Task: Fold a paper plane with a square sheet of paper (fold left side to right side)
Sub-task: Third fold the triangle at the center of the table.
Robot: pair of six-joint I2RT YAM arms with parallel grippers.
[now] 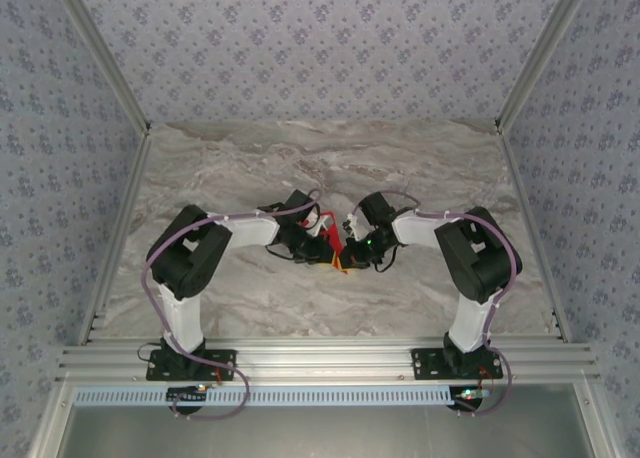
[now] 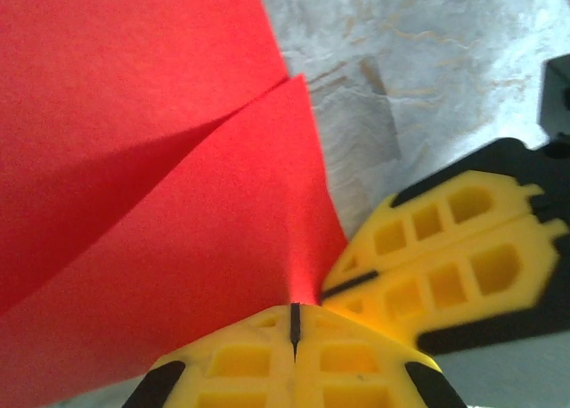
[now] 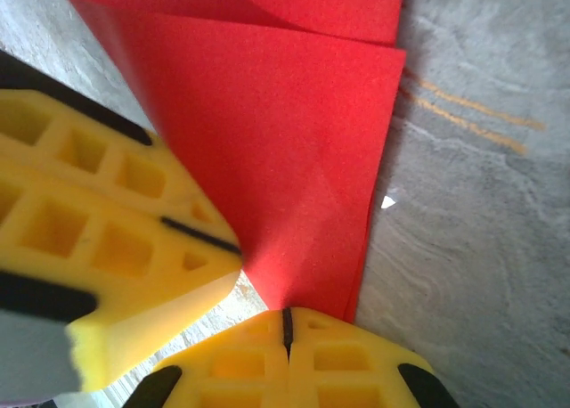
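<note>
The marble-patterned table point(image 1: 330, 158) takes up most of the scene. The left arm point(image 1: 190, 263) and the right arm point(image 1: 478, 258) bend inward toward its middle. Between their wrists is the red paper sheet point(image 1: 328, 240), creased into overlapping layers. The left gripper point(image 2: 294, 323) is fully closed, pinching the sheet. The right gripper point(image 3: 287, 323) is clamped on it as well, and the two tips are just beside each other.

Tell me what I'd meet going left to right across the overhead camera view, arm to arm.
White-and-black left robot arm → left tool → thin bright red folded paper sheet → right tool → white-and-black right robot arm.
</note>
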